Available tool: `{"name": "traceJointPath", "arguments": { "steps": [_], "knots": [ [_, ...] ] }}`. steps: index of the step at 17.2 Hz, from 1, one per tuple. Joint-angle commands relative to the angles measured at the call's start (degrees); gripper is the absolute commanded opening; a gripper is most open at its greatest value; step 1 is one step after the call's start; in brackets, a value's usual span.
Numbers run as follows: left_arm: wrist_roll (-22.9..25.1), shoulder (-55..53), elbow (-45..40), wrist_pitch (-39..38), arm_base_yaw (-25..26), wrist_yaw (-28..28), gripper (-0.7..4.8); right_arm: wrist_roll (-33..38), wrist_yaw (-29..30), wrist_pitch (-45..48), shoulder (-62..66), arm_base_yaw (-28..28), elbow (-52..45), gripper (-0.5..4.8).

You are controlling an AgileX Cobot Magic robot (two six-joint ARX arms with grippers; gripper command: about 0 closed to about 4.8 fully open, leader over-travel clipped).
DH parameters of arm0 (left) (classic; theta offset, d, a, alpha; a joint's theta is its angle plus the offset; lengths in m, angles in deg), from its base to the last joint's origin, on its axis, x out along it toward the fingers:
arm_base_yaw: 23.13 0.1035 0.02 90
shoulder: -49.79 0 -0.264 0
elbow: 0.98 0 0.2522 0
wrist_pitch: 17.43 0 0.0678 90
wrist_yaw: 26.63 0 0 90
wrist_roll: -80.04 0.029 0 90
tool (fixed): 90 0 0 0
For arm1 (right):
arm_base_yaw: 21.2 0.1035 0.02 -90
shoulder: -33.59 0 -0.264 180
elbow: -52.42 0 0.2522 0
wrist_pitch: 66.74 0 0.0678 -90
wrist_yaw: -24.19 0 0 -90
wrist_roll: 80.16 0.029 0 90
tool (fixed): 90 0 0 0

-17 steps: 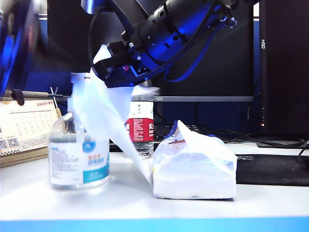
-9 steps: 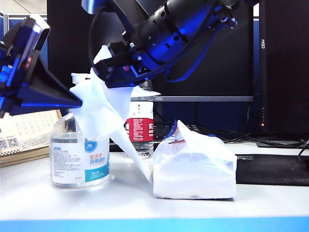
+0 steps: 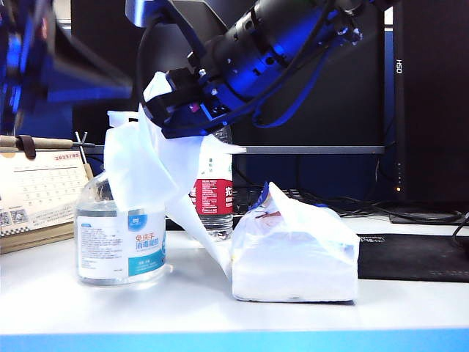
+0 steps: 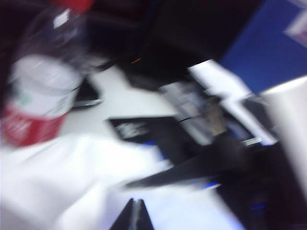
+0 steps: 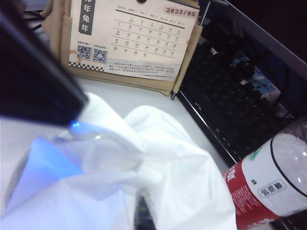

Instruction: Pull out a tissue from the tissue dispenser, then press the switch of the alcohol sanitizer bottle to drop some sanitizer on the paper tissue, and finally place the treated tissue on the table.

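Exterior view: the right gripper, black with blue glare, comes in from the upper right of the frame and sits left of centre, jaws clamped on the thin white paper tissue. The tissue hangs from the grip, drapes over the white pump-head switch of the squat clear alcohol sanitizer bottle with the blue-and-white label at lower left, and trails down to the right, where its tail reaches the soft translucent white tissue dispenser at lower centre. Bottle and dispenser both stand on the flat white table with its bright blue front edge. A tall clear water bottle with a red label stands behind, between the two. A paper desk calendar sits at far left. The left gripper is a dark motion-blurred shape at upper left, above the sanitizer bottle. Left wrist view: heavily blurred, but the fingertips meet in a closed point, holding nothing. Right wrist view: crumpled tissue fills the lower frame.
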Motion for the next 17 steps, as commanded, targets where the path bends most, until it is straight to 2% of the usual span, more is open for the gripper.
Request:
{"name": "traceJointPath", "arguments": {
  "steps": [1,6,10,17],
  "knots": [
    [1.81,-0.24,1.01,0.48,0.15,-2.19,-0.06,0.31,0.02,0.85,-0.17,0.11,0.17,-0.06],
    [4.0,-0.44,7.34,-4.76,0.13,-2.69,-0.06,0.31,0.0,0.85,-0.17,0.11,0.17,-0.06],
    [6.51,-0.59,7.45,-10.27,0.04,-3.1,-0.06,0.28,0.0,0.87,-0.17,0.11,0.17,-0.06],
    [8.61,-0.7,7.41,-14.56,0.02,-3.1,-0.06,0.28,0.0,0.92,-0.17,0.11,0.17,-0.06]
  ]
}}
